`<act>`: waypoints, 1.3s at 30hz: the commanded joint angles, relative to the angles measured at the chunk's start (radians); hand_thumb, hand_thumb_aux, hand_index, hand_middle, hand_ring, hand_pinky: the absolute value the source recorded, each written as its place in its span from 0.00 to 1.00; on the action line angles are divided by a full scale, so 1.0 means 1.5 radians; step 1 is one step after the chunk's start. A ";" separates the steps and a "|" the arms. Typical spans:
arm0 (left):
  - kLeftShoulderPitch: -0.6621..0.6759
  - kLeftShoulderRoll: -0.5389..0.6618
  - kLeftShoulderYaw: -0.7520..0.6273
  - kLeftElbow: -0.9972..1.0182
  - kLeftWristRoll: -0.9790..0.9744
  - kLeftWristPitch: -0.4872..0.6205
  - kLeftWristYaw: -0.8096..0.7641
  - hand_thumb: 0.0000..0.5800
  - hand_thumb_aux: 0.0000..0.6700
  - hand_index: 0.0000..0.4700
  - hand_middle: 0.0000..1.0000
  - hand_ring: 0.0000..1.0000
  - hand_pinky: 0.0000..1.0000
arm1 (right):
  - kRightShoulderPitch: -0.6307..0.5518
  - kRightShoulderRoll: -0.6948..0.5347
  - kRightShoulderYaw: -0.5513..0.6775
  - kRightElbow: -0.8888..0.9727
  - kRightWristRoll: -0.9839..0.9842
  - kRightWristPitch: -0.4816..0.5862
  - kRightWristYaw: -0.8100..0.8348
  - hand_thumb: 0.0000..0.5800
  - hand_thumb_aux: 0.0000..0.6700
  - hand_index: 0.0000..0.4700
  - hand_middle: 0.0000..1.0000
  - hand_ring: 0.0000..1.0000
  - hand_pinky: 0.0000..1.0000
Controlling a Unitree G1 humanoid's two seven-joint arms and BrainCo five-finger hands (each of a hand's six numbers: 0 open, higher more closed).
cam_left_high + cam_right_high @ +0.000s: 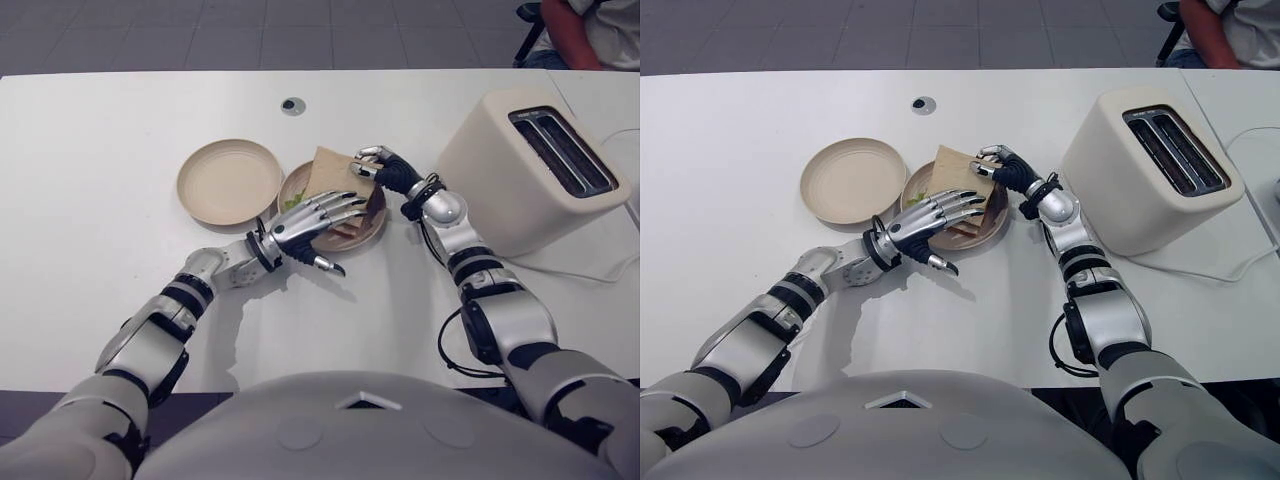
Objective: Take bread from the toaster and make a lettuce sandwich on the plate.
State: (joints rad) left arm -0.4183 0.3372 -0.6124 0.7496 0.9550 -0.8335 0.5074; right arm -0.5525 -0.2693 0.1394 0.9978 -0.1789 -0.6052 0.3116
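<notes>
A tan plate (pixel 375 228) sits mid-table and holds a bread slice with green lettuce (pixel 292 201) showing at its left side. A second bread slice (pixel 330 170) is tilted over the plate, and my right hand (pixel 378 167) is shut on its right edge. My left hand (pixel 312 222) hovers over the plate's front-left rim with fingers stretched out flat and holding nothing. The cream toaster (pixel 520 170) stands at the right with both slots looking empty.
An empty tan plate (pixel 229 182) lies just left of the sandwich plate. A small round grommet (pixel 292 105) sits in the table behind them. The toaster's white cable (pixel 560 270) trails along the table's right side.
</notes>
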 commanded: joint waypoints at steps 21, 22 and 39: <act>0.255 0.299 -0.086 -0.356 -0.705 -0.109 -0.344 1.00 1.00 1.00 1.00 1.00 1.00 | 0.435 -0.284 0.226 -0.648 0.106 -0.135 0.035 1.00 1.00 1.00 1.00 1.00 1.00; 0.269 0.310 -0.095 -0.329 -0.688 -0.072 -0.394 1.00 1.00 1.00 1.00 1.00 1.00 | 0.442 -0.291 0.245 -0.637 0.099 -0.132 0.071 1.00 1.00 1.00 1.00 1.00 1.00; 0.052 -0.067 -0.005 0.082 -0.297 0.035 -0.110 1.00 0.99 0.99 1.00 1.00 1.00 | 0.276 -0.090 0.148 -0.315 -0.211 0.041 -0.260 1.00 1.00 1.00 1.00 1.00 1.00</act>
State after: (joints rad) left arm -0.3792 0.2619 -0.6258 0.8565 0.5018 -0.7169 0.3327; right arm -0.1470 -0.4340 0.3782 0.4988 -0.5031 -0.5520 -0.0619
